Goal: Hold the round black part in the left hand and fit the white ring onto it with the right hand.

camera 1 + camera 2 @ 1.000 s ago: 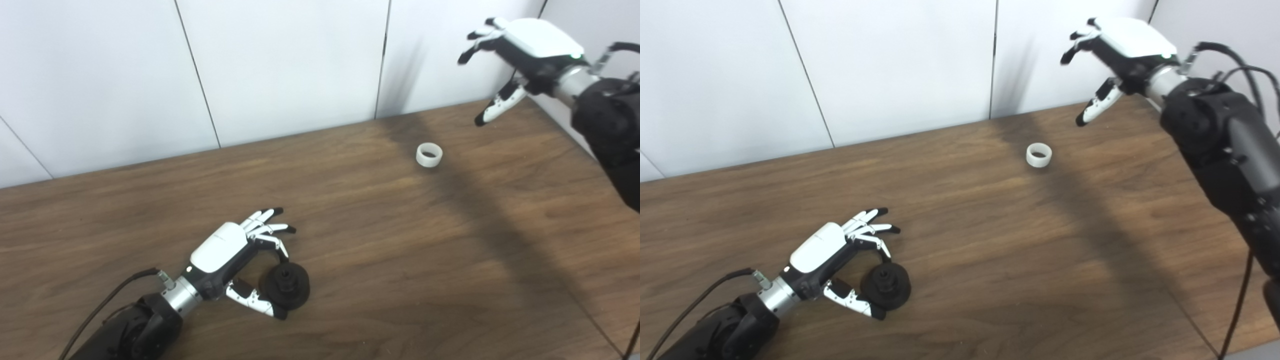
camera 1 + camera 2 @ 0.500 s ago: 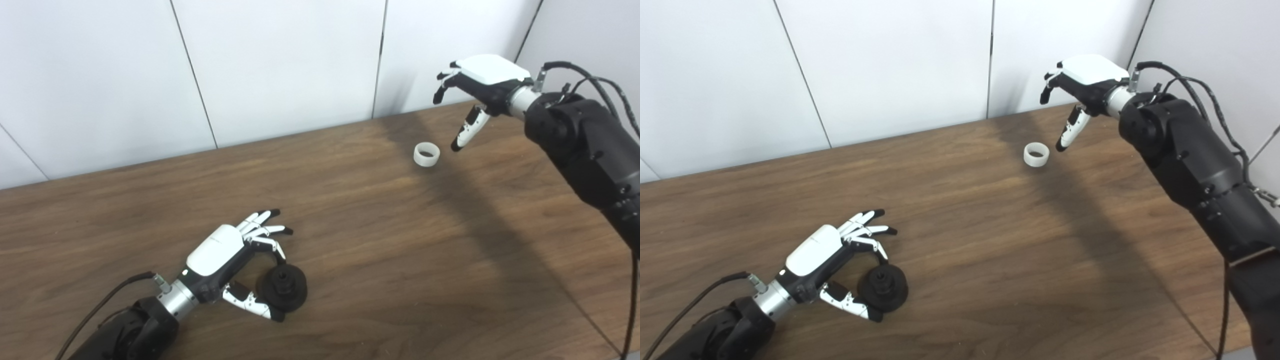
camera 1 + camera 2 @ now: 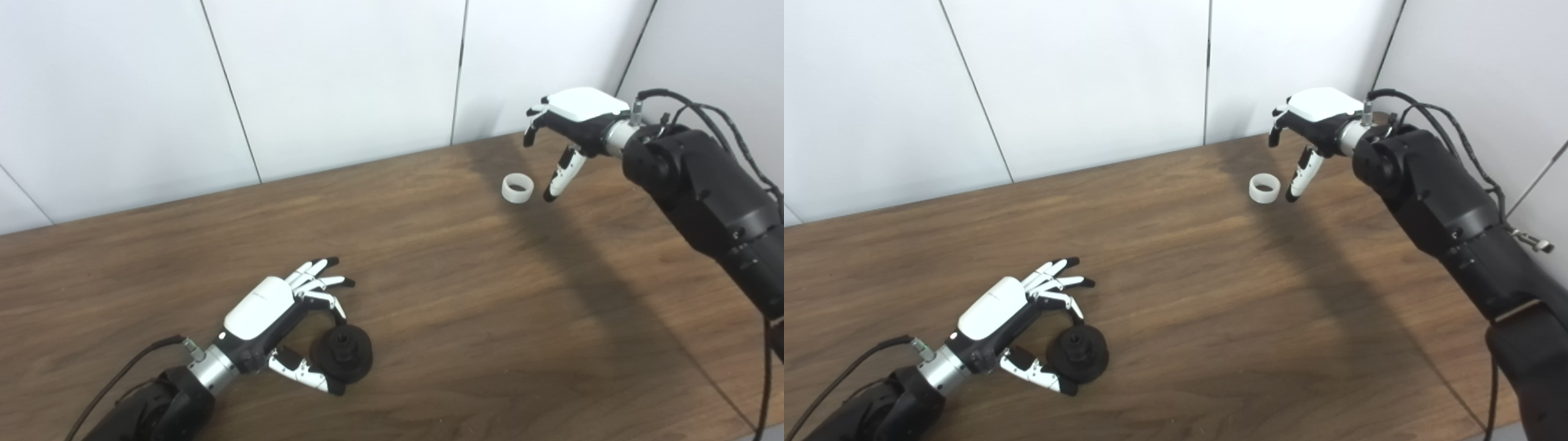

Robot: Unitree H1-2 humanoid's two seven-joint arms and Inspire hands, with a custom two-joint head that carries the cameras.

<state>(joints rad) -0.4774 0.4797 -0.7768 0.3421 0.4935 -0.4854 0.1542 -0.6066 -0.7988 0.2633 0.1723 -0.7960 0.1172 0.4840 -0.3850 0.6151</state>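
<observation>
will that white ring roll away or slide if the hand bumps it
The white ring rests flat, opening up, so it probably slides rather than rolls. It looks thin and small, likely light; the right hand could easily knock it across the smooth table.

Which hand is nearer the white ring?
Right. The right hand hovers just beside the ring, thumb next to it, not touching. The left hand is far off, at the black part.

Black part (image 3: 342, 354) near-left on counter (image 3: 429, 294) beside left hand (image 3: 275, 312); ring (image 3: 517, 188) far-right, just left of right hand (image 3: 566, 131).
</observation>
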